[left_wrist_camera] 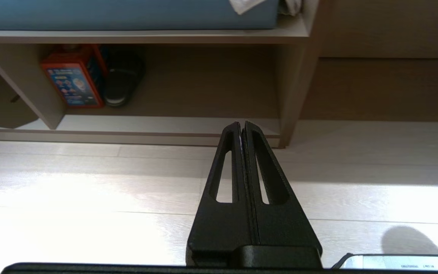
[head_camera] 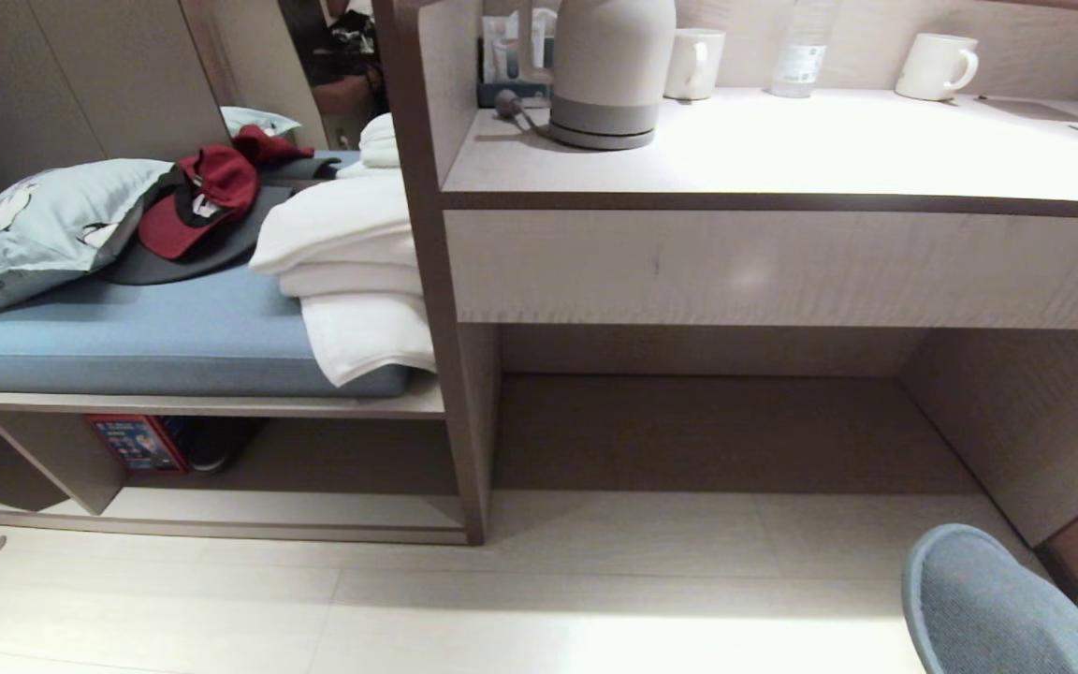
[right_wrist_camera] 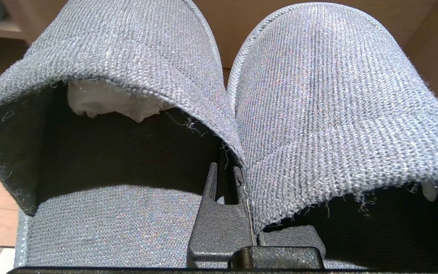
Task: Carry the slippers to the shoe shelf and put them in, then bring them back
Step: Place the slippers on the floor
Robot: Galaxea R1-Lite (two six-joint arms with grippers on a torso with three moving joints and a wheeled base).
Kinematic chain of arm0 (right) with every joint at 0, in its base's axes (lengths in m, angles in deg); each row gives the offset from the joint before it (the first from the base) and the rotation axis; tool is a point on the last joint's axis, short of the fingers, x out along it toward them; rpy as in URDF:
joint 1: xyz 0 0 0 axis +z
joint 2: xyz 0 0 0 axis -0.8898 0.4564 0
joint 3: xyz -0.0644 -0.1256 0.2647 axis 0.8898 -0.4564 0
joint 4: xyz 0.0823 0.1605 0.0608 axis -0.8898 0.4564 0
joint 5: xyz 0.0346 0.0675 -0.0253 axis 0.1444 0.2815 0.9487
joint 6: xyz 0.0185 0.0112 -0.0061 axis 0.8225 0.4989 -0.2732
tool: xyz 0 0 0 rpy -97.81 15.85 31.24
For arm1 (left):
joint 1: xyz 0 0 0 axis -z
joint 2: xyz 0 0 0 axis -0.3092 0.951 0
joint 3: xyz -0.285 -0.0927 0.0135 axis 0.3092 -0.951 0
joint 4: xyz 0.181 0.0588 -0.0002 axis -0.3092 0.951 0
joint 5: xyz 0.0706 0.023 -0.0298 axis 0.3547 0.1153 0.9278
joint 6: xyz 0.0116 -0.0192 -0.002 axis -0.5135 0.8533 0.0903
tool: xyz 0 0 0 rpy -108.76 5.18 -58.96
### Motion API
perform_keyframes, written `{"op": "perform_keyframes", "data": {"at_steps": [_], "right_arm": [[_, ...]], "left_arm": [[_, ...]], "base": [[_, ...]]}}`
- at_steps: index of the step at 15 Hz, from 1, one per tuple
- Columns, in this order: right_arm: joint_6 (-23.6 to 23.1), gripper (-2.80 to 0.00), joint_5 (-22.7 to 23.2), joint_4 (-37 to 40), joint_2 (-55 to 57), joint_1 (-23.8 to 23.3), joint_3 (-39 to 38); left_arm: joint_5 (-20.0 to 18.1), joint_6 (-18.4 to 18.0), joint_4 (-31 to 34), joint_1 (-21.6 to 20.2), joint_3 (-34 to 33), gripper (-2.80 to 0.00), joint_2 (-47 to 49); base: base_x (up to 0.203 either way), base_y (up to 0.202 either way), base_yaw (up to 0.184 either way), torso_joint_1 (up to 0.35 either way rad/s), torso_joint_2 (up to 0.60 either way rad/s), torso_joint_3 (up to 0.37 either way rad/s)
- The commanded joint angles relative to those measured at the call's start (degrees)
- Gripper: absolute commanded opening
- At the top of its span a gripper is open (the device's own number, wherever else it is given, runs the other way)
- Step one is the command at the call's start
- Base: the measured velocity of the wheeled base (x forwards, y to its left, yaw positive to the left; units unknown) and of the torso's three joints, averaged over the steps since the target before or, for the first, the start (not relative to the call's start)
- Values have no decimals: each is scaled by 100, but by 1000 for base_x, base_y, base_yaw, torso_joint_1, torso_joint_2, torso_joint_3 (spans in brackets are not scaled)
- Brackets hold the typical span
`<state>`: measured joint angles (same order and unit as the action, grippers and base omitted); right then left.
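The grey fabric slippers (head_camera: pixel 979 608) hang side by side at the head view's lower right corner, toes pointing toward the furniture. In the right wrist view my right gripper (right_wrist_camera: pixel 243 179) is shut on the inner edges of the slippers (right_wrist_camera: pixel 127 49), where the two uppers meet. One finger (right_wrist_camera: pixel 219 213) lies inside the left slipper; the other is hidden under the right slipper's fabric. The shoe shelf (head_camera: pixel 296 510) is the low pale compartment under the bench at left, with a slanted divider. My left gripper (left_wrist_camera: pixel 242 125) is shut and empty, low over the floor facing the shoe shelf (left_wrist_camera: pixel 165 125).
A red box (head_camera: pixel 137 442) and a dark object (head_camera: pixel 216 445) stand inside the shelf. On the blue bench cushion (head_camera: pixel 155 337) lie a pillow, a red cap (head_camera: pixel 197 201) and folded white towels (head_camera: pixel 352 271). A desk (head_camera: pixel 782 159) with kettle and mugs spans a brown alcove (head_camera: pixel 707 431).
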<state>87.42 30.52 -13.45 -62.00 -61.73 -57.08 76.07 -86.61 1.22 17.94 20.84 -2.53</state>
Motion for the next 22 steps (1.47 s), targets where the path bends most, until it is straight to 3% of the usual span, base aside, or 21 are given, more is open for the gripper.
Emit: {"op": "perform_keyframes", "data": {"at_steps": [1, 11, 22], "right_arm": [[-3, -280, 2, 2, 7, 2, -1], [-3, -280, 2, 2, 7, 2, -1], [-3, -280, 2, 2, 7, 2, -1]], "left_arm": [[1, 4, -5, -1, 0, -280, 4], [1, 13, -5, -1, 0, -280, -5], [1, 13, -5, -1, 0, -280, -5]], "base": [[0, -194, 1, 1, 6, 2], [0, -192, 2, 2, 3, 3], [0, -8, 0, 0, 0, 0]]}}
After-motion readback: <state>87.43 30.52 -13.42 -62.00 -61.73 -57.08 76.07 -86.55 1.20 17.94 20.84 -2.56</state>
